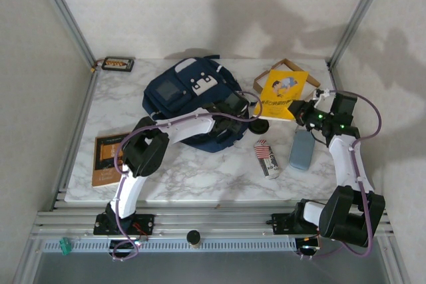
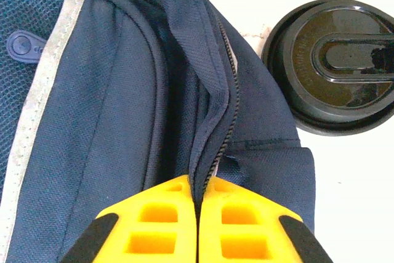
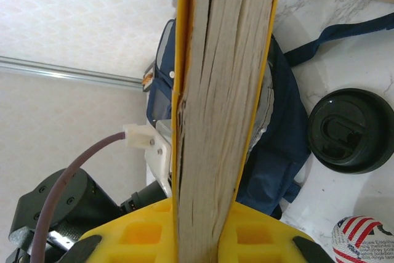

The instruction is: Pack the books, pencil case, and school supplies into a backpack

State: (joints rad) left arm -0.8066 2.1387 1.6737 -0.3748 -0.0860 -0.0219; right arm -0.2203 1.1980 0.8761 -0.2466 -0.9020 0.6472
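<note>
Tabletop point(image 1: 213, 181) of white marble, seen from above. The left jaws are at the right-hand edge of the large navy blue fabric backpack point(image 1: 190, 94). The right jaws, off to their right, hold the thick yellow paperback book point(image 1: 284, 94) tilted up in front of a shallow cardboard tray point(image 1: 296, 66). Between the two pairs of jaws lies a round black plastic lid point(image 1: 259, 126). Nearer the arm bases than the right jaws lie a soft grey pencil case point(image 1: 301, 149) and a white roll with red stripes point(image 1: 267, 159). A small brown paperback book point(image 1: 106, 157) lies well apart, far to the left of the left jaws.

In the left wrist view, the yellow jaws are clenched together on a fold of the backpack point(image 2: 111, 121) beside its zip, which runs straight out ahead of them. The black lid point(image 2: 335, 66) sits ahead and to their right, just beside the bag. How far the zip is undone I cannot tell.

In the right wrist view, the jaws are clamped on the yellow book point(image 3: 221, 109), seen edge-on and standing straight out ahead. The backpack point(image 3: 280, 152) lies beyond it, the lid point(image 3: 351, 130) is ahead to the right, and the striped roll point(image 3: 363, 238) is close at the right.

The step looks like opening the bag's mouth for the book. The left jaws should draw the pinched cloth up and away until a real gap shows. The book's leading edge should be turned parallel to the zip line, then slid in at a shallow angle, clear of the lid.
</note>
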